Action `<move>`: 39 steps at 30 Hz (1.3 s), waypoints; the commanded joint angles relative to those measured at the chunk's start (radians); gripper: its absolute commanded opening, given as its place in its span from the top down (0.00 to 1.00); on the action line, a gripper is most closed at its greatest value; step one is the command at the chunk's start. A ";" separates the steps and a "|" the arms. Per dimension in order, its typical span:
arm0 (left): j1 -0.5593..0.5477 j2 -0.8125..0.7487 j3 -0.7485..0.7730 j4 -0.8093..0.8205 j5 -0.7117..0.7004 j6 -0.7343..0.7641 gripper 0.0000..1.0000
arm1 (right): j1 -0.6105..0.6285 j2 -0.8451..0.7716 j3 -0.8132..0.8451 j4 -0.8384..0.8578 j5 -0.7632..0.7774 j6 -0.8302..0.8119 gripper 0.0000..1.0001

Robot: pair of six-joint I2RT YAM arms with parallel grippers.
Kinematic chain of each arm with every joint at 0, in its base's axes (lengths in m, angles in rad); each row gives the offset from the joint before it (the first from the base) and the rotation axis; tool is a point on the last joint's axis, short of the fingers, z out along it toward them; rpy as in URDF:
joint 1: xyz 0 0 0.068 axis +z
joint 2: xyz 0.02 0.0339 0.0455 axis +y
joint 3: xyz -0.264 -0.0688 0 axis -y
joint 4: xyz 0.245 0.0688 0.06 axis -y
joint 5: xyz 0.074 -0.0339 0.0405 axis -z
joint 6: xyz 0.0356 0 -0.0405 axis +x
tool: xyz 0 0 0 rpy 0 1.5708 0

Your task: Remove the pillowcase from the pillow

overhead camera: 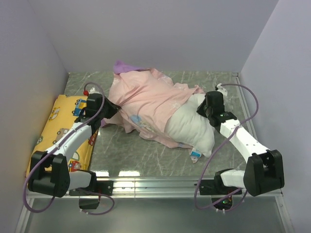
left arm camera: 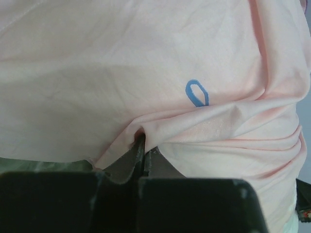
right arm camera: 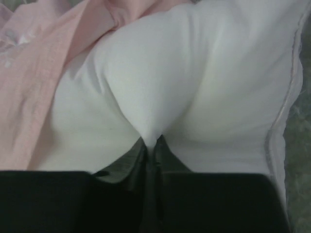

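Observation:
The pillowcase [overhead camera: 146,99] lies inside out, pale pink, bunched over the far-left part of the pillow, with a purple corner at the back. The white pillow [overhead camera: 192,127] bulges out of it at the near right, its blue-white tag [overhead camera: 196,154] at the front. My left gripper [overhead camera: 112,109] is at the pillowcase's left edge, and its wrist view shows the jaws shut on a fold of the pink pillowcase [left arm camera: 146,73] at the left gripper [left arm camera: 142,141]. My right gripper [overhead camera: 203,109] sits at the pillow's right end, and close up the right gripper [right arm camera: 154,144] pinches a pucker of the white pillow [right arm camera: 194,87].
A yellow cushion [overhead camera: 63,131] with cartoon vehicles lies along the left wall, partly under the left arm. White walls close the grey marbled table [overhead camera: 141,155] on three sides. A metal rail [overhead camera: 155,182] with the arm bases runs along the near edge.

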 commanded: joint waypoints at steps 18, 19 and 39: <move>-0.139 0.263 0.738 -0.264 -0.080 0.463 0.16 | 0.264 -0.288 -0.364 0.371 0.235 -0.039 1.00; -0.150 0.328 0.767 -0.274 -0.071 0.498 0.16 | 0.268 -0.288 -0.360 0.361 0.244 -0.037 1.00; -0.211 0.622 0.962 -0.342 -0.152 0.513 1.00 | 0.282 -0.340 -0.240 0.189 0.330 -0.079 1.00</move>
